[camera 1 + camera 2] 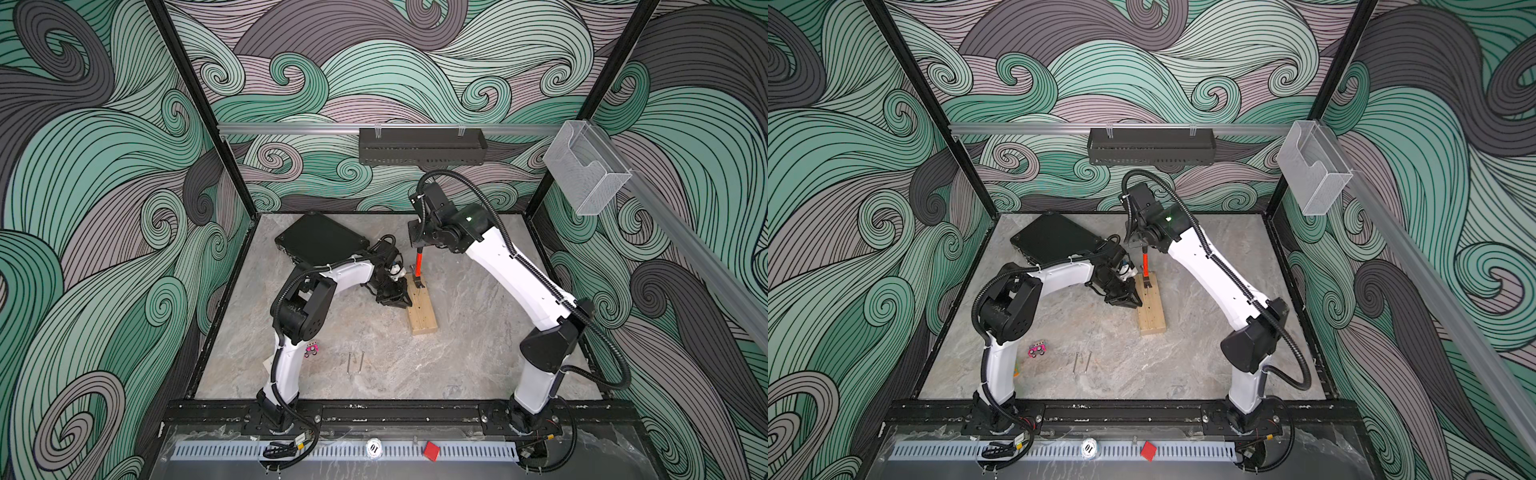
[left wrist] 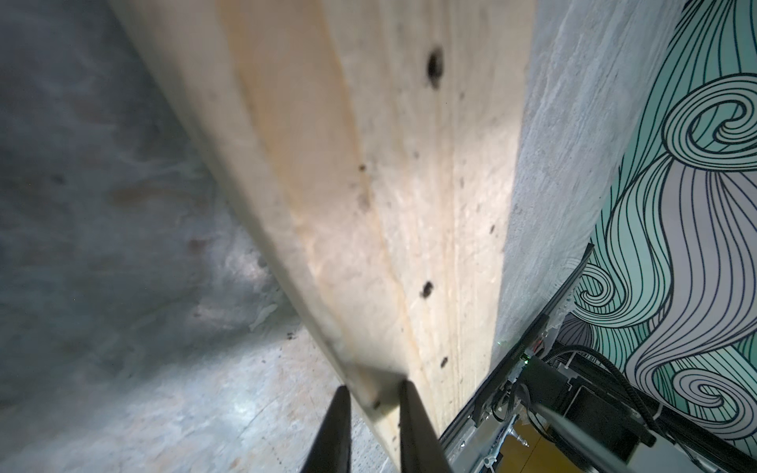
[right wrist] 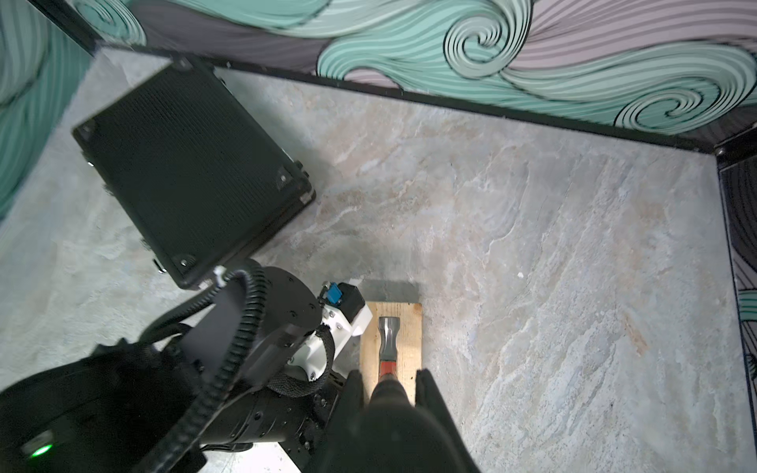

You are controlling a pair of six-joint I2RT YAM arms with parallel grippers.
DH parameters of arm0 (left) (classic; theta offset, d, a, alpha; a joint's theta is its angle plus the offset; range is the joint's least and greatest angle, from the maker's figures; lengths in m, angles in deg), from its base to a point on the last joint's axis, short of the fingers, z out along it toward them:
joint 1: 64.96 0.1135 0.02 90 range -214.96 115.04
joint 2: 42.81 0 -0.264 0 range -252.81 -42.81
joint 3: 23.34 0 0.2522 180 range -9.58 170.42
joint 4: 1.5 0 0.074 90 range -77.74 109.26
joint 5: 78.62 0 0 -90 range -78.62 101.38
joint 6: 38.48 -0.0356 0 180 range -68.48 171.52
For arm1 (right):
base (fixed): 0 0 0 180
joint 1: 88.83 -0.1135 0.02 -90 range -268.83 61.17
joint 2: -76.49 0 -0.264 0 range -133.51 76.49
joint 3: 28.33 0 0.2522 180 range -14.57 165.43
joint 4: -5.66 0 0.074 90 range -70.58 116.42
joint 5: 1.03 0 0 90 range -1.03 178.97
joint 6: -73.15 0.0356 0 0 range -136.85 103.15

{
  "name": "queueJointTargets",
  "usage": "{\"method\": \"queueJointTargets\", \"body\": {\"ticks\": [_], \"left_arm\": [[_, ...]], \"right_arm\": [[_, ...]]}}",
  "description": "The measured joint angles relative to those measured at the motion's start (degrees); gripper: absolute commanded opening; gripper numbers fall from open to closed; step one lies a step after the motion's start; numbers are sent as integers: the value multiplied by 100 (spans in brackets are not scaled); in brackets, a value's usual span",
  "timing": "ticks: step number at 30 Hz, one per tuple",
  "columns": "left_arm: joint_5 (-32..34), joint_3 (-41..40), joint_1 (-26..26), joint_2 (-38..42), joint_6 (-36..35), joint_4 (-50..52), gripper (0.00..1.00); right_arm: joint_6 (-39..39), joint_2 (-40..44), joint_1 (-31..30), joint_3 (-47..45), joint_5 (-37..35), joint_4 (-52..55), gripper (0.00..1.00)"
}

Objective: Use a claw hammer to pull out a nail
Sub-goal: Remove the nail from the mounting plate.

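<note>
The claw hammer (image 1: pixel 419 266) (image 1: pixel 1145 269) stands nearly upright, its grey head (image 3: pixel 388 333) resting on the far end of a wooden block (image 1: pixel 424 313) (image 1: pixel 1153 318) (image 3: pixel 411 327). My right gripper (image 1: pixel 417 243) (image 1: pixel 1139 244) (image 3: pixel 389 379) is shut on its black handle, just above the orange neck. At the block's left edge, my left gripper (image 1: pixel 400 302) (image 1: pixel 1128 300) (image 2: pixel 375 393) is shut on the block (image 2: pixel 368 164), whose edge sits between the two fingers. Small dark holes dot the top of the block. The nail is hidden under the hammer head.
A black case (image 1: pixel 320 239) (image 1: pixel 1054 239) (image 3: pixel 184 172) lies at the back left, close behind my left wrist. Two thin metal pins (image 1: pixel 355 363) (image 1: pixel 1081 363) and a small pink object (image 1: pixel 311 349) (image 1: pixel 1037 350) lie near the left arm's base. A red cube (image 1: pixel 431 451) sits on the front rail.
</note>
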Motion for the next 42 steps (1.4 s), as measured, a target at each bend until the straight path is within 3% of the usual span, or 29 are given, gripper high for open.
{"method": "queueJointTargets", "body": {"ticks": [15, 22, 32, 36, 42], "left_arm": [[33, 55, -9, -9, -125, 63, 19], [490, -70, -111, 199, -258, -37, 25], [1169, -1467, -275, 2251, -535, -1086, 46], [1340, -1751, -289, 2953, -573, -1585, 50], [1593, -2223, -308, 3375, -616, -2135, 51]], "right_arm": [[-205, 365, 17, 144, -79, -81, 0], [-225, 367, 17, 140, -70, -81, 0], [-221, 459, 17, -81, 39, -258, 0], [-208, 459, 15, -81, 155, -380, 0], [-166, 461, 15, -81, 398, -420, 0]]}}
